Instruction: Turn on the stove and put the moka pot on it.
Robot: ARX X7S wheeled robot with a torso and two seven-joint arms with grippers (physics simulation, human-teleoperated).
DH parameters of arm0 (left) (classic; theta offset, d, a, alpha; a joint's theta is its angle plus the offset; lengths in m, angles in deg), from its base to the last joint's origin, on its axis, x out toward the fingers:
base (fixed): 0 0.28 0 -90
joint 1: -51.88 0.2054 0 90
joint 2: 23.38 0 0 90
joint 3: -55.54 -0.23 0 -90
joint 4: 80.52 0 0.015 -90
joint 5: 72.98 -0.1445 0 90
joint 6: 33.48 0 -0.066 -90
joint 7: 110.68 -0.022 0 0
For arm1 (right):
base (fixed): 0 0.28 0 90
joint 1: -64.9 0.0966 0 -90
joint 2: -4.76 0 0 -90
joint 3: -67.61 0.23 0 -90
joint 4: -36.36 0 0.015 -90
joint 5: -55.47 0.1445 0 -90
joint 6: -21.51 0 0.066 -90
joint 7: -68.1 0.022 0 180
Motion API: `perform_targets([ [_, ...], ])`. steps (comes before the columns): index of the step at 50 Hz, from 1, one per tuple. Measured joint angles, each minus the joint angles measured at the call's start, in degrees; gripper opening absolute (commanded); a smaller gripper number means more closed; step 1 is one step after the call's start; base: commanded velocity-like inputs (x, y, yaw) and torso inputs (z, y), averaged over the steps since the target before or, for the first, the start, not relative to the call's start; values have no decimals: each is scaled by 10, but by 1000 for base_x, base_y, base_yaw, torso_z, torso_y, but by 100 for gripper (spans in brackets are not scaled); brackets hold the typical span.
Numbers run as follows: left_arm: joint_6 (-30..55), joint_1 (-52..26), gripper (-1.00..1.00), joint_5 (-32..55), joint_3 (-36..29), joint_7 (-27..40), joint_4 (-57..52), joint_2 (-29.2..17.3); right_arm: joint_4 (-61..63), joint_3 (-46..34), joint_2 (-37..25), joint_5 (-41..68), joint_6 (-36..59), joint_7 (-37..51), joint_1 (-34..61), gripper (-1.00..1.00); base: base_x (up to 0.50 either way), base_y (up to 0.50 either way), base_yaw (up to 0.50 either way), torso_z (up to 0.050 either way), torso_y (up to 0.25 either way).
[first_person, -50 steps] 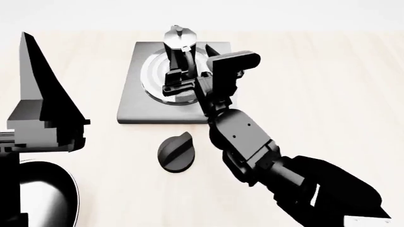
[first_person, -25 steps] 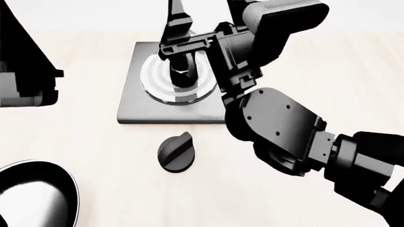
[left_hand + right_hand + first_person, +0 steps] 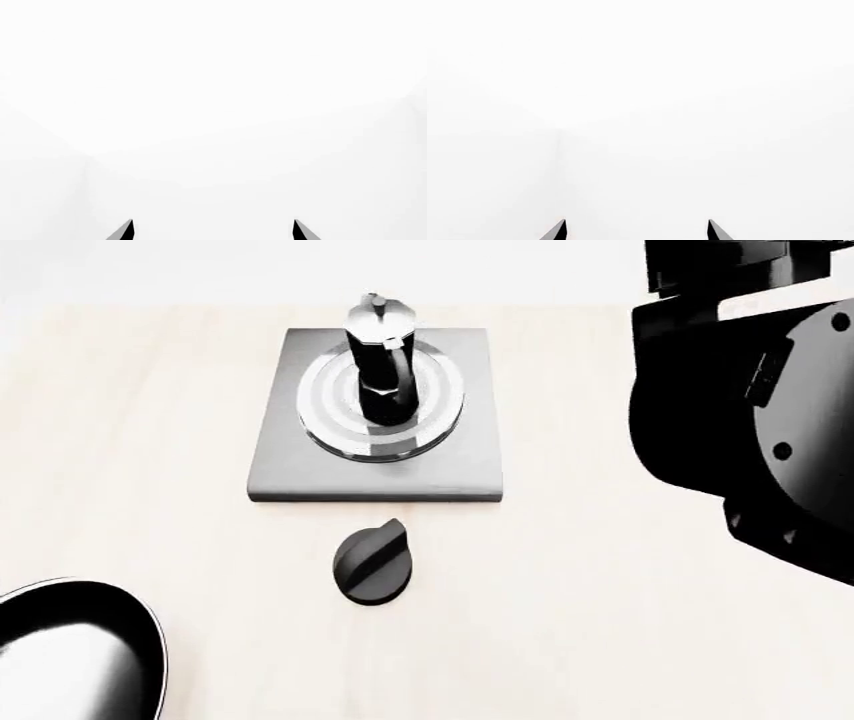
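The moka pot (image 3: pixel 379 360), black-bodied with a shiny silver top, stands upright on the ring burner of the grey square stove (image 3: pixel 287 465) in the head view. Its round black knob (image 3: pixel 372 561) lies on the table just in front of the stove. My left gripper (image 3: pixel 213 229) shows two fingertips far apart against blank white, with nothing between them. My right gripper (image 3: pixel 636 229) looks the same, open on empty white. In the head view only the bulky black right arm (image 3: pixel 754 410) shows, raised at the right edge, well clear of the pot. The left arm is out of that view.
A black frying pan (image 3: pixel 74 655) with a pale inside sits at the table's near left corner. The table (image 3: pixel 601 620) is light wood, and its far edge runs just behind the stove.
My right gripper has let go of the moka pot and the arm has lifted up and away to the right. The left arm has left the head view. The pot stays on the burner.
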Motion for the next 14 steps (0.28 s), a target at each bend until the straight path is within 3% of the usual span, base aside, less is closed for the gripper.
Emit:
perform_targets([
  [14,13,-47,100,29,16,-4,-5,-20,87,26,-103,21,69,36,78,100,0,0,0,0,0],
])
